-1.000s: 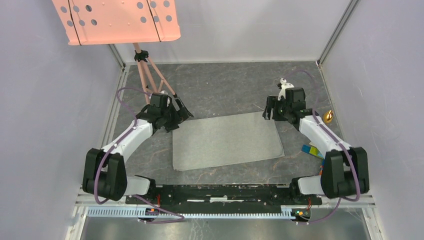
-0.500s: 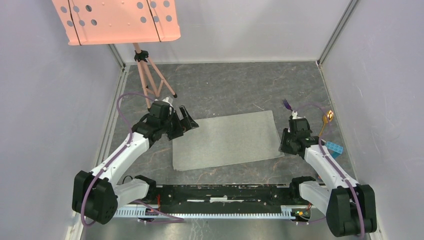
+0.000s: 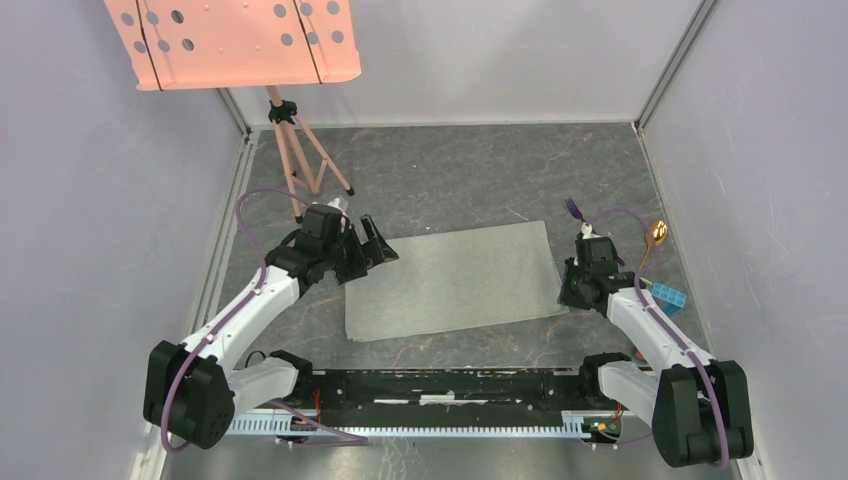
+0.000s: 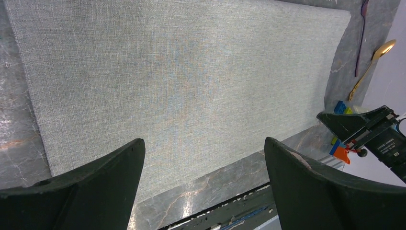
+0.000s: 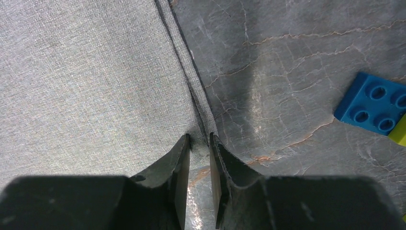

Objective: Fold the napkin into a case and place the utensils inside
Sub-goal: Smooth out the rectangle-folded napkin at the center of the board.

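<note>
The grey napkin (image 3: 450, 280) lies flat and folded in half in the middle of the dark marbled table. At its near right corner my right gripper (image 3: 570, 290) is down on the cloth. The right wrist view shows this gripper (image 5: 199, 139) nearly closed, with a raised ridge of the napkin's edge (image 5: 196, 110) pinched between the tips. My left gripper (image 3: 375, 245) hovers wide open over the napkin's far left corner and holds nothing (image 4: 203, 143). The purple fork (image 3: 573, 208) and the gold-bowled spoon (image 3: 657, 233) lie on the table right of the napkin.
A blue toy block (image 3: 668, 297) lies just right of my right gripper, with a yellow-green one beside it (image 5: 397, 134). A salmon-pink perforated panel (image 3: 235, 40) on a tripod (image 3: 300, 160) stands at the back left. Walls enclose the table.
My right arm swung from the napkin's far right corner to its near right corner and closed on the edge. The left gripper shifted slightly and stayed open.
</note>
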{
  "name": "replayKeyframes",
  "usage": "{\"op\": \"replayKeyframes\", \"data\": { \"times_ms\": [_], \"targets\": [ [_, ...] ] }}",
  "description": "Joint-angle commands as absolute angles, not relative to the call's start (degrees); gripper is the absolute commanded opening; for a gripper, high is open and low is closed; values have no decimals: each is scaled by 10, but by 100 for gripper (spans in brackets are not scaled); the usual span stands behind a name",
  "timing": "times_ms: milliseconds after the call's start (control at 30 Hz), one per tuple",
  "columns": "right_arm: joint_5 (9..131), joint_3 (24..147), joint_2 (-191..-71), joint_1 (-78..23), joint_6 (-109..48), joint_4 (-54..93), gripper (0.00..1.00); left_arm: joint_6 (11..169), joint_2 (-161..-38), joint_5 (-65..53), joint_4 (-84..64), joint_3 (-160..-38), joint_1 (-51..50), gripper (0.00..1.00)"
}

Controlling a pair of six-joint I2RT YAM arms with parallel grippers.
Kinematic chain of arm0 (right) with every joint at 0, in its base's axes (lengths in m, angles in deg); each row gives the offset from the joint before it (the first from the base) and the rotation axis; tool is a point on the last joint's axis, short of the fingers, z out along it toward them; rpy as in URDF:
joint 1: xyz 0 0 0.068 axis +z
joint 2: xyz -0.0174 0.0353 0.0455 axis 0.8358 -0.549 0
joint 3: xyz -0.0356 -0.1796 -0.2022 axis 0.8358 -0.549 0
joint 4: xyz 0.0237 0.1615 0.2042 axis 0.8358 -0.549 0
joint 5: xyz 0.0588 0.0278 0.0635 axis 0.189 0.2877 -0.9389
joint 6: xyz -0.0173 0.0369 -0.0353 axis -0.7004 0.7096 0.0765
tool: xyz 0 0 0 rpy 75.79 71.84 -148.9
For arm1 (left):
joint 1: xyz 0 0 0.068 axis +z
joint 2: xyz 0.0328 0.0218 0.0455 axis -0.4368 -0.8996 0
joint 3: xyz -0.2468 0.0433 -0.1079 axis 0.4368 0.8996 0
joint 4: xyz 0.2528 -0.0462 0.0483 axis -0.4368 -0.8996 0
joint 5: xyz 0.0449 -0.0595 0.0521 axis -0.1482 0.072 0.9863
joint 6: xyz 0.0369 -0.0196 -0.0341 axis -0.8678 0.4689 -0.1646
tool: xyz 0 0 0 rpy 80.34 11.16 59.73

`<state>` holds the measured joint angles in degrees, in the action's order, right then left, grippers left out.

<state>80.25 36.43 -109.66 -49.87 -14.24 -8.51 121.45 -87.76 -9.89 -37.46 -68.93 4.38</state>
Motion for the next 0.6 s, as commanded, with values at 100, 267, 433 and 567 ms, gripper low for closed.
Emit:
{"op": "replayKeyframes", "data": {
  "times_ms": [100,267,433,567],
  "targets": [
    [833,361,-1095,-493,-145,-75,16,1203,-877,-102,-365,-684,40,100],
    [856,373,-1082,-493,-146,-93,0,1202,-878,-100,-365,-681,40,100],
    [872,367,-1078,-493,-144,-106,0,1199,-892,-91,-366,-688,40,100],
    [874,359,-1080,-493,-143,-97,9,1195,-920,-84,-355,-707,41,100]
  ]
}}
